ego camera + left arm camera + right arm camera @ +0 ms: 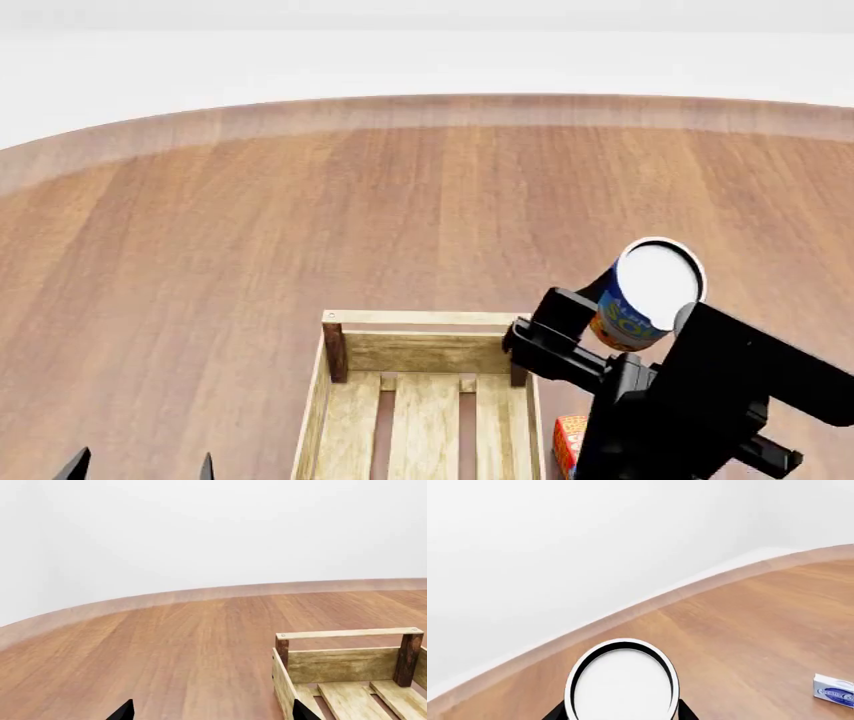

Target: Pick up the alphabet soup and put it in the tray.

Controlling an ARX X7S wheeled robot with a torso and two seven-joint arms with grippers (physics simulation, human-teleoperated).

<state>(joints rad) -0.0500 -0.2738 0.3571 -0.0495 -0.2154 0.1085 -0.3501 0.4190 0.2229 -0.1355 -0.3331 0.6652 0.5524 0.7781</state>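
Observation:
The alphabet soup (641, 300) is a blue-labelled can with a white top, held tilted in the air just past the far right corner of the tray (420, 319). My right gripper (621, 325) is shut on it, one black finger on each side. In the right wrist view the can's white top (622, 685) fills the space between the fingers of the right gripper (620, 715). The light-wood slatted tray (347, 634) also shows in the left wrist view. My left gripper (212, 715) is open and holds nothing, low beside the tray's left side (140, 468).
A red-orange package (570, 445) stands against the tray's right side, partly behind my right arm. A small blue and white box (834, 690) lies on the round wooden table (267, 220), whose curved edge meets a white surround.

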